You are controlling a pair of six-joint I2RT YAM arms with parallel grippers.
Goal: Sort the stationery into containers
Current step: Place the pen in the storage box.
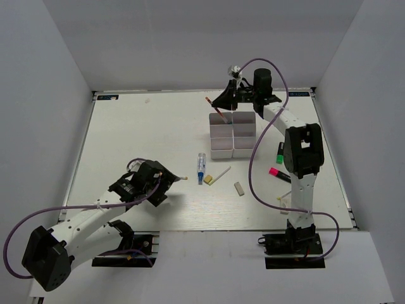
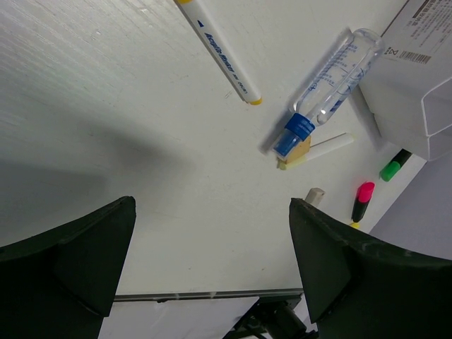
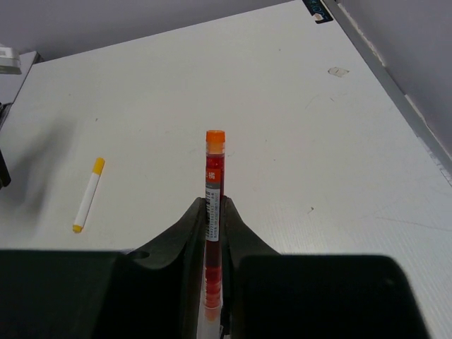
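Observation:
My right gripper [image 1: 226,100] is shut on a red pen with an orange cap [image 1: 213,108] and holds it tilted above the far end of the white six-compartment organiser tray [image 1: 223,151]. In the right wrist view the pen [image 3: 214,185] stands between the closed fingers [image 3: 185,236]. My left gripper [image 1: 168,183] is open and empty, low over the table left of the loose items. In the left wrist view its gripper [image 2: 212,247] frames bare table, with the blue-white tube [image 2: 332,88], tan eraser [image 2: 295,153] and white stick [image 2: 330,146] beyond.
A white marker with yellow ends [image 2: 222,53] lies near the left gripper. A grey eraser [image 1: 239,188] lies in front of the tray, and a pink highlighter [image 1: 278,174] and green marker [image 1: 280,153] lie right of it, near the right arm. White walls enclose the table.

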